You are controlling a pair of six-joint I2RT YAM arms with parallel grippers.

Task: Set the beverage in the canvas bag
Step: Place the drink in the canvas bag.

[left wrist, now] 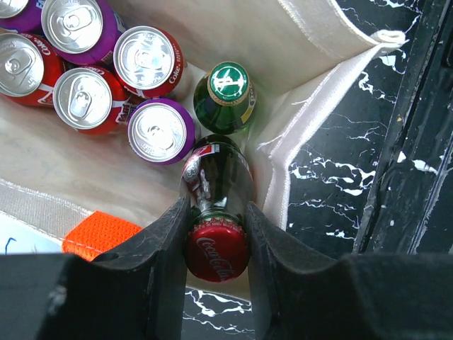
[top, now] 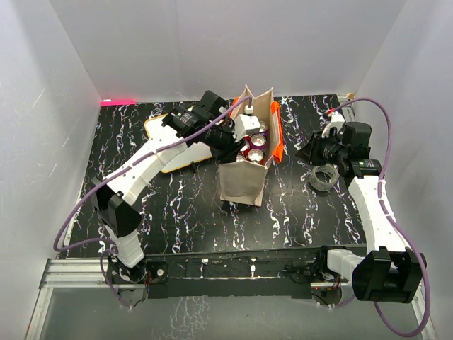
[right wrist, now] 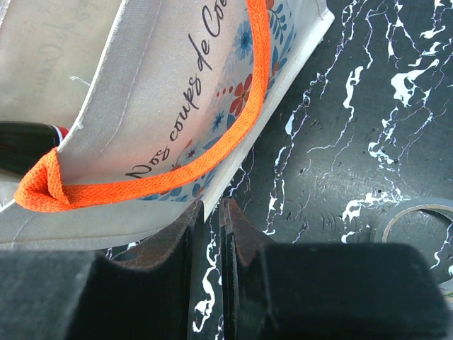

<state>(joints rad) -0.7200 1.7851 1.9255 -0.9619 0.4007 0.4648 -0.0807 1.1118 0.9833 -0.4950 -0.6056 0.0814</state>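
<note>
L gripper (left wrist: pixel 216 207) is clenched on the neck of a Coca-Cola bottle (left wrist: pixel 216 177), pads pressing either side just under the red cap (left wrist: pixel 216 253). Bottle is glass w/ dark contents. Its body points down into the open mouth of the canvas bag (top: pixel 241 180), close to one corner, cap end sticking up towards the wrist cam. Can't tell if its base touches the bag floor. Just beside it inside the bag stands a green bottle (left wrist: pixel 226 91) w/ a green cap, approx. touching the Coke bottle's shoulder. Further in sit a cluster of cans, tops up and packed together: red Coke cans (left wrist: pixel 147 60) and purple cans (left wrist: pixel 159 131). The bag stands upright mid-table on the black marbled table (top: pixel 184 205). One orange handle (right wrist: pixel 233 134) droops down the printed side, which carries flowers and script lettering. R gripper (right wrist: pixel 211 209) hangs just beside that printed side, not touching it. Its jaws are pinched nearly together w/ only a sliver of gap and nothing between them. A tape roll (right wrist: pixel 396 216) lies flat on the table near the R gripper, on the side away from the bag. A white board (top: pixel 159 131) w/ an orange-brown frame lies flat on the bag's left, partly under the L arm.
</note>
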